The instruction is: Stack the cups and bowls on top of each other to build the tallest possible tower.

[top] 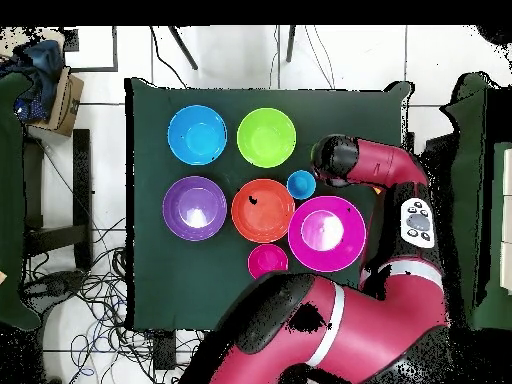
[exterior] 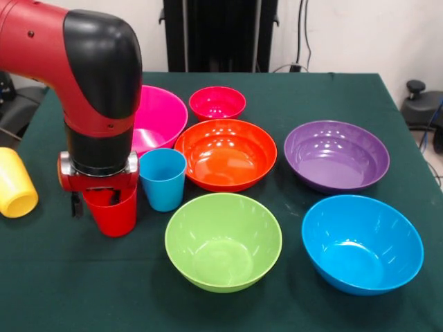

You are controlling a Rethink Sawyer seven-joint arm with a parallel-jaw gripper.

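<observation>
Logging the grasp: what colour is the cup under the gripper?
Red cup, clearest in the front view.

table [exterior: 62, 277]: dark green cloth | on it: six bowls [exterior: 223, 241], light blue cup [exterior: 163, 178], red cup [exterior: 113, 211], yellow cup [exterior: 14, 185] on its side

You are looking at a robotics lab, not a home or kitchen. The red and black arm [top: 385, 175] reaches over a worktop [exterior: 346, 97] draped in dark green cloth, standing on a pale tiled floor [top: 110, 60]. Loose cables [top: 80, 290] lie tangled on the tiles beside it, more cables [exterior: 302, 34] run down the plain white wall behind, and a cardboard box [top: 62, 100] sits off to one side
</observation>
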